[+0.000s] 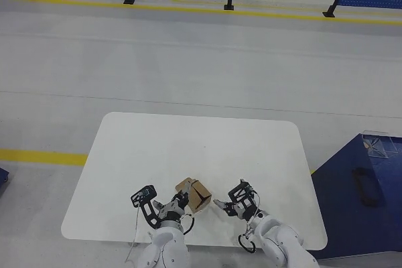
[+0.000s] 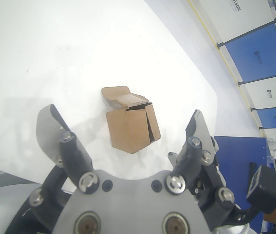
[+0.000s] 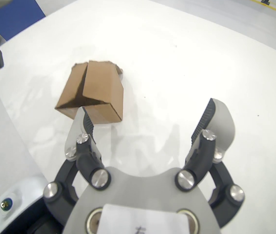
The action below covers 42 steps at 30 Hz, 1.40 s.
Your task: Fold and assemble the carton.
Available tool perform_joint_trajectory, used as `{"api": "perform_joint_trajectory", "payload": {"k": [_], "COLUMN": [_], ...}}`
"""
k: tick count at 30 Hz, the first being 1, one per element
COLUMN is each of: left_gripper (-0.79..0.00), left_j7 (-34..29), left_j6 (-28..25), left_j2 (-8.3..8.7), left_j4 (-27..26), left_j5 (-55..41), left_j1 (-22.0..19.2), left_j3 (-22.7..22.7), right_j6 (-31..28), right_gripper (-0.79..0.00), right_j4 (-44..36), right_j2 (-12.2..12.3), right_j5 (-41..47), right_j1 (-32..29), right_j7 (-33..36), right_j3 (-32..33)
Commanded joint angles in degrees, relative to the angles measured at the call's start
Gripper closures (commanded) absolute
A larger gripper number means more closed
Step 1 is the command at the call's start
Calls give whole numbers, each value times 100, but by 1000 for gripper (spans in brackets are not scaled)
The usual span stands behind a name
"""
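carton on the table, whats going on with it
A two-armed robot is assembling a small brown carton lying near the front edge of the white table. It is partly formed, with end flaps not yet closed. The left gripper and right gripper sit on either side of it, both open, neither holding it.

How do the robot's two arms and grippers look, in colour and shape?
Both arms are white. The left gripper and right gripper each have a grey base plate with silver screws, black linkages and two curved grey fingers faced with black ribbed pads. A black cable loops beside the right wrist. A white label sits on the right gripper's base.
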Motion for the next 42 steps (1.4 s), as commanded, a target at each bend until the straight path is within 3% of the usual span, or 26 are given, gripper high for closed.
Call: {"api": "perform_joint_trajectory", "payload": {"k": [1, 13, 19, 24, 32, 34, 38, 42], "left_gripper": [-785, -785, -785, -785, -785, -785, -785, -785], "left_j7": [8, -14, -49, 392, 313, 525, 1451, 2192], "left_j6": [-21, -33, -149, -315, -329, -333, -1218, -2393], "left_j2": [-15, -60, -80, -115, -122, -142, -313, -438], "left_j4": [26, -46, -89, -207, -235, -271, -220, 312], "left_j5": [16, 128, 151, 31, -129, -311, -2095, -3229], "left_j1": [-8, 141, 222, 340, 370, 364, 545, 579], "left_j3": [40, 69, 133, 86, 64, -160, -580, -724], "right_j6": [391, 1853, 2109, 2264, 2248, 2168, 2226, 2322], "right_gripper": [-785, -785, -785, -785, -785, -785, -776, -785], "right_j4": [173, 1388, 1989, 2307, 2161, 1919, 1476, 1330], "right_j2": [-41, -401, -592, -659, -655, -633, -616, -606], "right_j5": [-244, -10, 421, 671, 803, 896, 1107, 1035], "right_j1": [136, 1334, 1901, 2049, 2006, 1893, 1621, 1423], "right_j7": [122, 179, 223, 112, 2, -174, -725, -1174], "right_j3": [-214, -1136, -1442, -1415, -1327, -1202, -985, -906]}}
